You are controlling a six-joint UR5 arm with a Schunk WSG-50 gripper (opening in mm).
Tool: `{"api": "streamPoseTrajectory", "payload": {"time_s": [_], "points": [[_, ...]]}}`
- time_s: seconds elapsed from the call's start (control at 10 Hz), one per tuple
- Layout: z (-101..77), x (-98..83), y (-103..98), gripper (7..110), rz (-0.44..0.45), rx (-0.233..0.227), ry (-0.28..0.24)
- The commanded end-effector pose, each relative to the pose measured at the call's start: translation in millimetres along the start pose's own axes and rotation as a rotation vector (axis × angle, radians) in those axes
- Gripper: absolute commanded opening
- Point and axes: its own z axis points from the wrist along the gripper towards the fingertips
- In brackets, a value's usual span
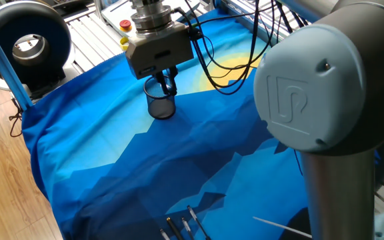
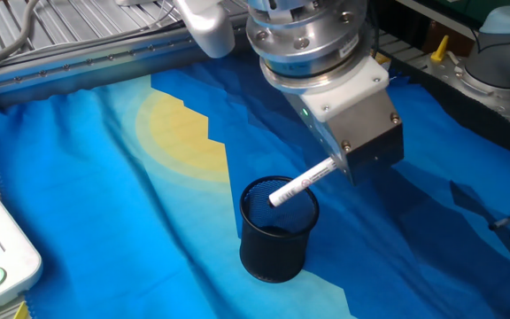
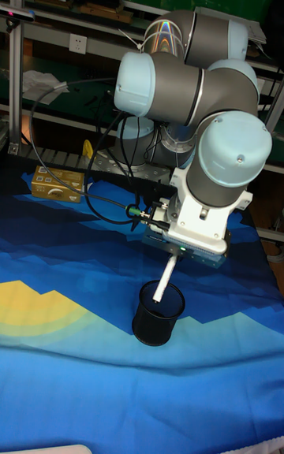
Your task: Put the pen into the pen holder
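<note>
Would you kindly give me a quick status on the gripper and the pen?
Gripper shut on pen, tilted, lower tip over pen holder mouth. Pen not yet released. Nothing blocking the opening.

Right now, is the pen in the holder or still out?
Partly in: the pen, tilted and held by the gripper, has its lower end just inside the pen holder rim.

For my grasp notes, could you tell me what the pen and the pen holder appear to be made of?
The pen: apparently smooth white plastic, judging by its even, slightly glossy barrel with small print. The pen holder: looks like black wire mesh, probably metal, matte; its see-through sides show in the fixed views.
</note>
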Motion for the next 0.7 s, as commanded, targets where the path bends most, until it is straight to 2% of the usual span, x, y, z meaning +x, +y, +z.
{"api": "streamPoseTrajectory", "payload": {"time_s": [0.0,0.1,0.5,0.6], "points": [[-0.8,-8.2,9.4,7,-0.033,-0.041,-0.034],[-0.8,-8.9,11.0,22,-0.037,-0.047,-0.037],[-2.8,-12.5,15.5,22,-0.059,-0.066,-0.057],[-4.4,-11.2,16.5,44,-0.068,-0.072,-0.056]]}}
